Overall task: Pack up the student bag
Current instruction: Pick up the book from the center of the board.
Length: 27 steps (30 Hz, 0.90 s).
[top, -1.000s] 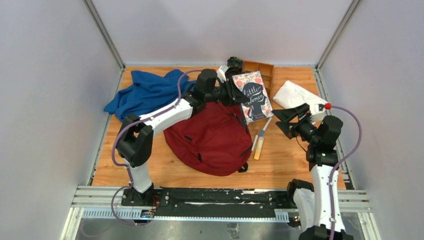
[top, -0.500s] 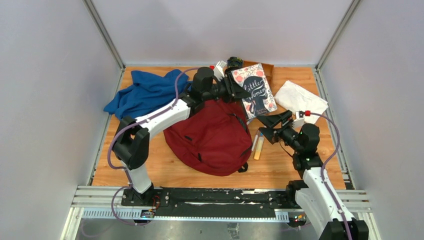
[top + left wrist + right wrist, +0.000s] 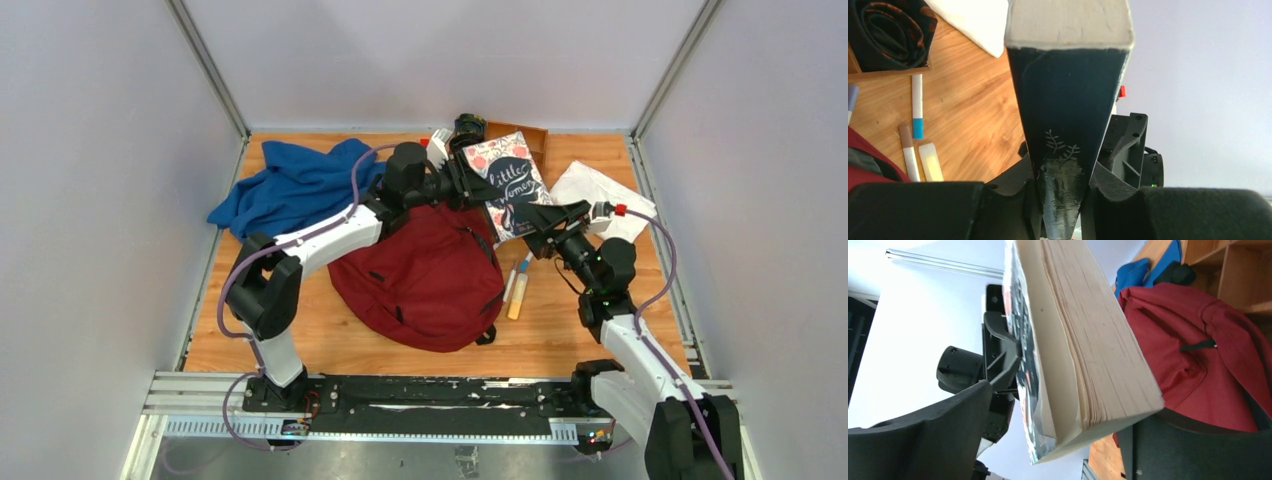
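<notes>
Bag [image 3: 420, 280] mid-table, book [image 3: 510, 185] raised over its far right edge.
Soft and slumping, it is best taken by a strap or a gathered fold; left gripper [image 3: 467, 186] pinches the stiff book's left edge, and right gripper [image 3: 552, 214] gapes wide around its near corner, unclamped.

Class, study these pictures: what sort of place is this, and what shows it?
Probably a robotics test cell, not a classroom. Plain walls box in a wooden table. A left arm and right arm stand on a metal rail, with a student bag and book as props.
</notes>
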{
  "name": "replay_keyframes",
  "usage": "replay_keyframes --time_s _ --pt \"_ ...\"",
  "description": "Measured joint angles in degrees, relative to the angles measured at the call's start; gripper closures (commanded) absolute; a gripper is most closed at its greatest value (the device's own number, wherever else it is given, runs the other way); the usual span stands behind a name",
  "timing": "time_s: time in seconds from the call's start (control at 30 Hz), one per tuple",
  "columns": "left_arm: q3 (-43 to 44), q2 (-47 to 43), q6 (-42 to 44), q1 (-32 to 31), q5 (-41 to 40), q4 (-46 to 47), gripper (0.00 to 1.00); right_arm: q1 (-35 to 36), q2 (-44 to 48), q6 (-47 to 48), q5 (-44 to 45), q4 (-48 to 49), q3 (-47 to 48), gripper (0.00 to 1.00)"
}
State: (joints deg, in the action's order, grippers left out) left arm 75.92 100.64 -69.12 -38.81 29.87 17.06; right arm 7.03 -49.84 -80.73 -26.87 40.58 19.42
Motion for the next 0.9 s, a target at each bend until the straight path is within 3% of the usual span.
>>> replay_keyframes --time_s 0.27,0.4,0.5,0.6,0.67,0.8,0.9 --pt "-7.21 -2.4 -4.46 0.11 -3.06 7.85 1.0 2.23 -2.38 -2.99 4.33 4.9 0.0 0.59" --pt "-10.1 -4.04 -6.54 0.09 -4.74 12.17 1.0 3.26 -3.41 -4.26 5.84 7.13 -0.02 0.98" --pt "-11.08 -4.22 -7.15 0.09 -5.22 13.86 0.98 3.58 -3.72 -3.85 6.05 7.85 -0.02 1.0" --pt "-12.66 -4.42 -7.58 0.11 -5.27 15.32 0.56 3.72 -3.76 -3.74 5.95 7.76 -0.04 1.0" --pt "-13.7 -4.76 -7.19 0.11 -5.18 15.69 0.35 3.85 -3.15 -3.5 5.99 6.45 -0.15 1.0" --pt "-14.29 -7.02 -1.7 0.07 -3.19 9.75 0.18 2.6 4.72 -0.11 7.02 -7.15 -0.24 1.0" --pt "-15.47 -11.82 6.51 -0.13 -3.28 1.38 0.1 -3.3 11.96 3.54 6.12 -18.18 -0.09 1.0"
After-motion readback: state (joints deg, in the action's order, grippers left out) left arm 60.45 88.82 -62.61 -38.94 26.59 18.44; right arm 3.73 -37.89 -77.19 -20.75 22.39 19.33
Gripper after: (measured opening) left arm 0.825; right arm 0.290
